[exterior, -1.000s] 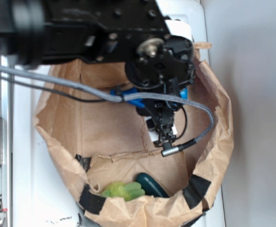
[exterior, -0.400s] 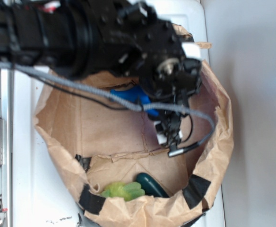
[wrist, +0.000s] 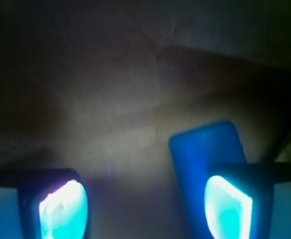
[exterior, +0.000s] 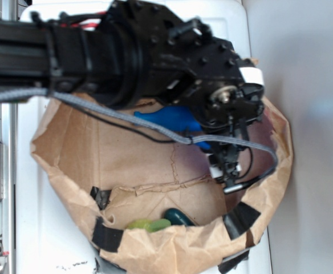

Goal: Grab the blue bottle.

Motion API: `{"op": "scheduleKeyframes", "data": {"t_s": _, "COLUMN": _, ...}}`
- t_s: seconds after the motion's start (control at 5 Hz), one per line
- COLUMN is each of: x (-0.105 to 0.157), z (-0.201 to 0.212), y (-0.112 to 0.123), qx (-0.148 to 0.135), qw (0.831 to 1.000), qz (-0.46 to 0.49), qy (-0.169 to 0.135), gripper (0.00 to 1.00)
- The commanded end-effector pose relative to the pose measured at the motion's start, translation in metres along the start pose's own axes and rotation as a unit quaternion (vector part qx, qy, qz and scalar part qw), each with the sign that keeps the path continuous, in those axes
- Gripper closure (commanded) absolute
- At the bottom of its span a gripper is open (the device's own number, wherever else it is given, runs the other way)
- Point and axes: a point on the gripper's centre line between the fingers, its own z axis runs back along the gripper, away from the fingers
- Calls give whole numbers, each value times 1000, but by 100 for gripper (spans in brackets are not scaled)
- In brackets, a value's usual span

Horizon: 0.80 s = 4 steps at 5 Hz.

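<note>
Glowing cyan at the bottom of the wrist view, the two finger pads [wrist: 63, 209] of the black robot gripper [wrist: 145, 211] stand wide apart w/ nothing between them, so the jaws are spread. Just beyond the right-hand pad, partly behind it, lies the bright blue smooth plastic bottle [wrist: 205, 147], on the creased brown paper floor; it's beside the pad, not in the gap. In the exterior view the gripper [exterior: 226, 171] hangs inside the crumpled brown paper bag [exterior: 69, 171], patched w/ black tape strips [exterior: 106, 235]. Bottle [exterior: 169, 119] shows as a blue shape under the arm's black wrist, near the bag's upper wall. At the opposite wall sit a light green item [exterior: 145, 225] and a dark green rounded object [exterior: 179, 217].
</note>
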Motion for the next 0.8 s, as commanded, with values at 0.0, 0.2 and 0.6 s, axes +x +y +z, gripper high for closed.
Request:
{"op": "scheduleKeyframes", "data": {"t_s": 0.0, "x": -2, "z": -4, "y": -2, "qx": -9, "qw": 1000, "qz": 5, "qy": 9, "gripper": 100}}
{"op": "scheduleKeyframes", "data": {"t_s": 0.2, "x": 5, "z": 4, "y": -1, "qx": -19, "qw": 1000, "qz": 15, "qy": 11, "gripper": 100}}
{"op": "scheduleKeyframes", "data": {"t_s": 0.6, "x": -15, "z": 59, "y": 23, "qx": -16, "qw": 1000, "qz": 5, "qy": 22, "gripper": 0}}
